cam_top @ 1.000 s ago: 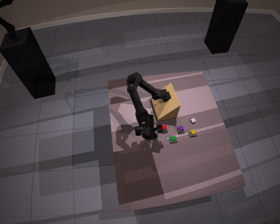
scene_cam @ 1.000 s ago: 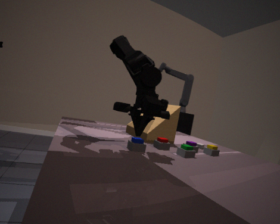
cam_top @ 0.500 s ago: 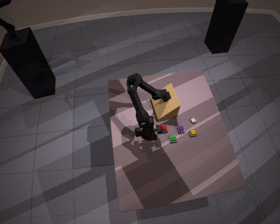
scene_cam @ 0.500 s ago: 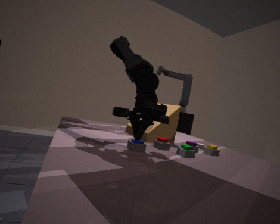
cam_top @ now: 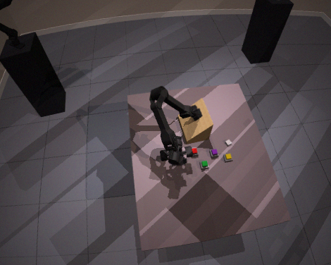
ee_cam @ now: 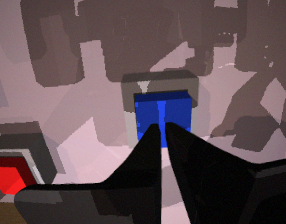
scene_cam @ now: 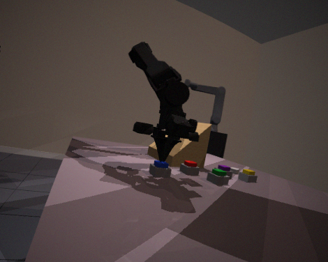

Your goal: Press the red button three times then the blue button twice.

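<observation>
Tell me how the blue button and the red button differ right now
The blue button sits directly under the closed gripper, whose fingertips meet at its cap; the red button stands apart with nothing over it. In the wrist view the blue button fills the centre, while the red button shows only at the left edge. The caps differ in colour. Both are square caps on grey bases, side by side on the table.

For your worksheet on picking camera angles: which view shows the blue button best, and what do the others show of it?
The wrist view: the blue button fills the centre, with the shut gripper tips at its near edge. The exterior view shows it small, side-on, under the gripper. In the top view the arm hides it.
</observation>
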